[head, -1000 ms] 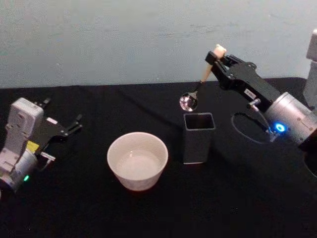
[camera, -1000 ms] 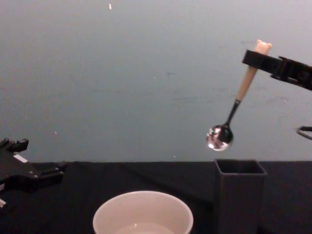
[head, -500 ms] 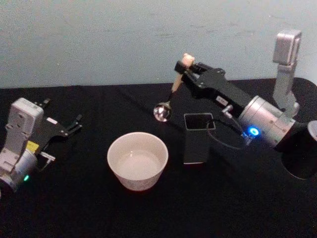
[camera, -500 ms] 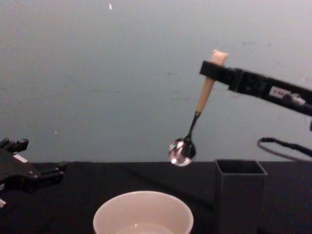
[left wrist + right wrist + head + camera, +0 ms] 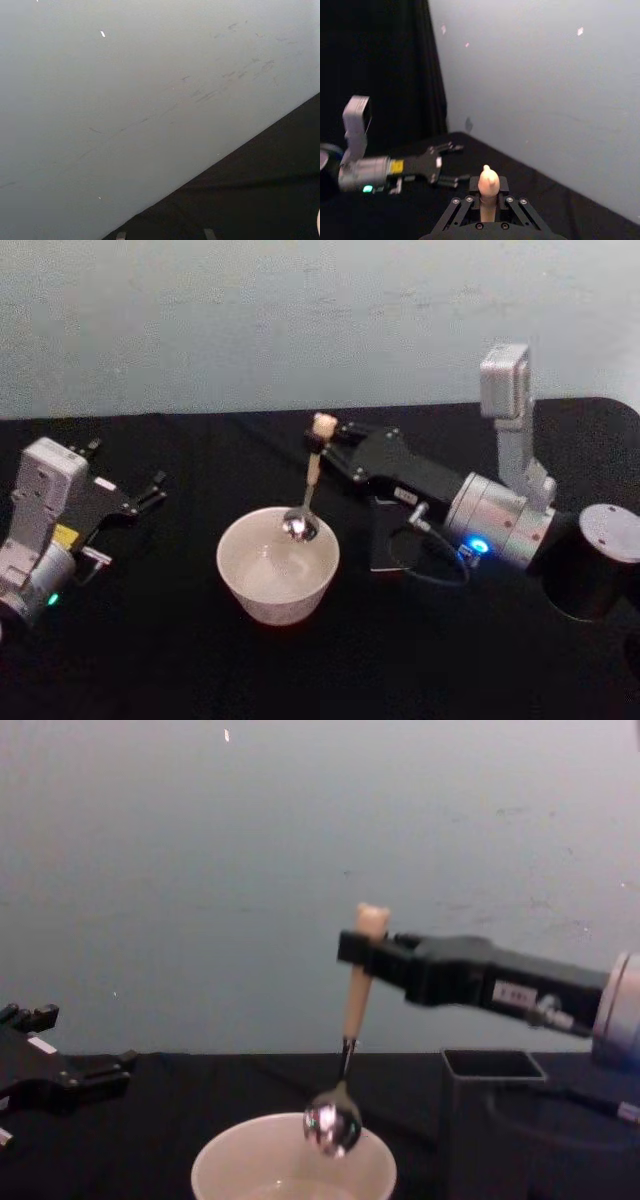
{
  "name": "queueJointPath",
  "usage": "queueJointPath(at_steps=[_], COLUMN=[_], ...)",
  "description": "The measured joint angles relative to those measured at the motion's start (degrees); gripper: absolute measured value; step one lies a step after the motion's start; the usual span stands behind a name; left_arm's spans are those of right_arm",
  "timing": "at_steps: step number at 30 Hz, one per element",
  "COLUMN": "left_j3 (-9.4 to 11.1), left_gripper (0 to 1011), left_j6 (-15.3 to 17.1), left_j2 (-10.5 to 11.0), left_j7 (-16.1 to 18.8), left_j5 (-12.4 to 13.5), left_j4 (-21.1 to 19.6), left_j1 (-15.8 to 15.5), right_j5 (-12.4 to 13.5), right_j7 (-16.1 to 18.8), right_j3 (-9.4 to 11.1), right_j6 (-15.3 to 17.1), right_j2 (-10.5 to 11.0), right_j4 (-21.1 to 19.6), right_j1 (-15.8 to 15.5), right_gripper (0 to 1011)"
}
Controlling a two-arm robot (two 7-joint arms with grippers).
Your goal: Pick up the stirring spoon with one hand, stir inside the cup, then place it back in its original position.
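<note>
Before me: black table (image 5: pixel 150 660), matte surface. Dark-grey square holder (image 5: pixel 490 1130) upright on it, right of centre, top open, interior not visible to me. Pale grey-blue wall (image 5: pixel 200 320) behind table's far edge; faint scuffs, small white flecks noted.

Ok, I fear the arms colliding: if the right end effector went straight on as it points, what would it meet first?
Probably nothing close: the right end effector, holding the spoon over the cup, aims past the left end effector toward the wall; depth is unclear.
</note>
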Motion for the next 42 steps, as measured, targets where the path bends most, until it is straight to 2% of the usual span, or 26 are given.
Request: queueJointPath(at_steps=[10,22,28,31,42], left_j3=[0.00,0.00,0.00,0.00,0.00], left_gripper=[1001,1001,1001,1001,1001], left_j6=[0.00,0.00,0.00,0.00,0.00], left_j2=[0.00,0.00,0.00,0.00,0.00], left_j7=[0.00,0.00,0.00,0.00,0.00], left_j5=[0.00,0.00,0.00,0.00,0.00], left_j4=[0.00,0.00,0.00,0.00,0.00], left_j1=[0.00,0.00,0.00,0.00,0.00], right_j5=[-4.86,-9.46,-11.25,-11.75,-11.35], right_j7=[2.01,3.86,3.99,3.80,2.33], right_j3=[-3.22,-6.46,-7.67,-7.95,-6.74], right_j6=[-0.59,-0.86,-0.60,-0.32,0.37], right_j2=[1.33,0.67,-0.53,-1.79,-5.38], right_j4=[0.42,1.71,2.52,3.71,8.17], right_j1=[0.26,1.35,2.07,2.75,5.02], right_gripper=[189,189,189,189,189])
